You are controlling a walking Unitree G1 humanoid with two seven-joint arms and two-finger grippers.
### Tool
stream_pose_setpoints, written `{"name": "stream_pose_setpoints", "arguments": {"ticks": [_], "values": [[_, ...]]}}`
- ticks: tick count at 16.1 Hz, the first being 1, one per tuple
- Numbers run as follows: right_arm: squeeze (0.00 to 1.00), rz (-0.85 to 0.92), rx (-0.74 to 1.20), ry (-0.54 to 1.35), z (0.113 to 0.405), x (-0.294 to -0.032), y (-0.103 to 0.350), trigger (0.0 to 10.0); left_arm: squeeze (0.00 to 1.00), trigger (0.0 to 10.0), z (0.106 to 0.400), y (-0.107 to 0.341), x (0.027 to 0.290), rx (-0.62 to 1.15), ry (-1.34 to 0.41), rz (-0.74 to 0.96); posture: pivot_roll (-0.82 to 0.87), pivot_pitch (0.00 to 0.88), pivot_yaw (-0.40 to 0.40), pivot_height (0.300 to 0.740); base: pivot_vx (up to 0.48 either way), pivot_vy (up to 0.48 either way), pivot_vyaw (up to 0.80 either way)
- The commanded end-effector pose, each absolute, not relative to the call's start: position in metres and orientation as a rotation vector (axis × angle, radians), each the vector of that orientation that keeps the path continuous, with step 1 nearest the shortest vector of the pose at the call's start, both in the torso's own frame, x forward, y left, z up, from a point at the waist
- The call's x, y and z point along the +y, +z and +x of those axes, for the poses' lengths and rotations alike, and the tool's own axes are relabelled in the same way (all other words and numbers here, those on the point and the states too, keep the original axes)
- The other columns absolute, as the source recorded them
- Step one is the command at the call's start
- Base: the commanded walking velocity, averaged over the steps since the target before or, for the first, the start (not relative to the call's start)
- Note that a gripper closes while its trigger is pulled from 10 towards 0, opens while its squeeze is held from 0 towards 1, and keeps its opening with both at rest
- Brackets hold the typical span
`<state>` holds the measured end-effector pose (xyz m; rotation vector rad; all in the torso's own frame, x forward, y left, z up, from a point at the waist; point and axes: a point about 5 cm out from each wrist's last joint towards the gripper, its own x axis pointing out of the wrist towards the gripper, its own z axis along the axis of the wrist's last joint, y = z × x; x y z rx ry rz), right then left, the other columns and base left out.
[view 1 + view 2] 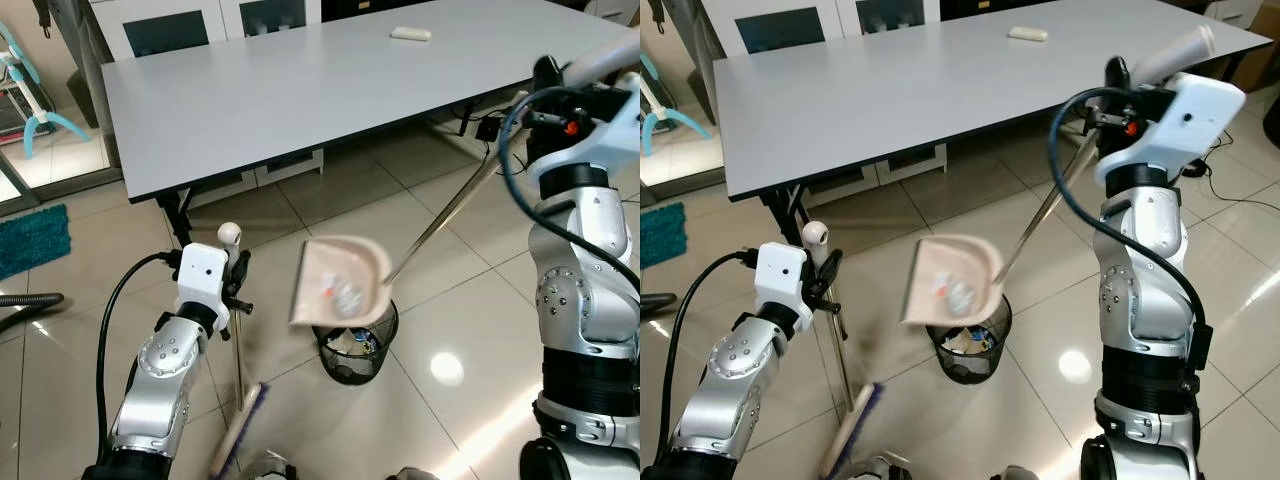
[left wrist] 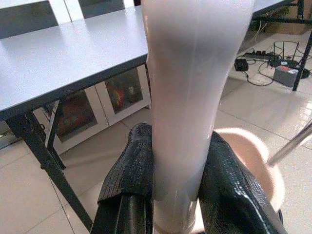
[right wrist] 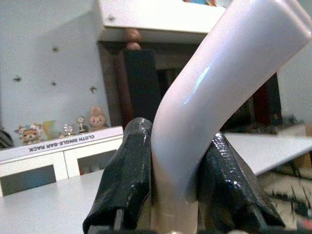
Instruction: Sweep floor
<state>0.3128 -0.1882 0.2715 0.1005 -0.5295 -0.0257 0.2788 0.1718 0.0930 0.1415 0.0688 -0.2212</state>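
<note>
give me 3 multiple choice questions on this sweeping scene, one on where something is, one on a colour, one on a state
1. Where is the dustpan?
A. on the table
B. above the bin
C. flat on the floor

2. What colour is the wire waste bin?
A. black
B. red
C. white

3. What is the left end effector doing?
A. hanging open
B. resting on the table
C. clamping the broom handle

Answers: 1 B, the pan hangs tilted over the bin with scraps on it. 2 A, its mesh wall is black. 3 C, both black fingers press against the broom handle.

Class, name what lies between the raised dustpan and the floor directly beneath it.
A black mesh wastebasket holding rubbish sits under the dustpan, seen in both eye views.
</note>
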Motion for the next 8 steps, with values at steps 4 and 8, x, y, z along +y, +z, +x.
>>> {"name": "stream_pose_setpoints", "arguments": {"ticks": [4, 8], "values": [[0.00, -0.065, -0.627, 0.108, 0.309, -0.168, 0.281, 10.0, 0.00, 10.0, 0.281, 0.098, 0.172, 0.043, -0.227, 0.160, -0.01, 0.059, 0.067, 0.740, 0.000, 0.000, 0.00], [0.00, -0.153, -0.670, 0.246, 0.303, -0.148, 0.279, 10.0, 0.00, 10.0, 0.281, 0.097, 0.171, 0.041, -0.235, 0.162, -0.01, 0.047, 0.072, 0.740, 0.000, 0.000, 0.00]]}}
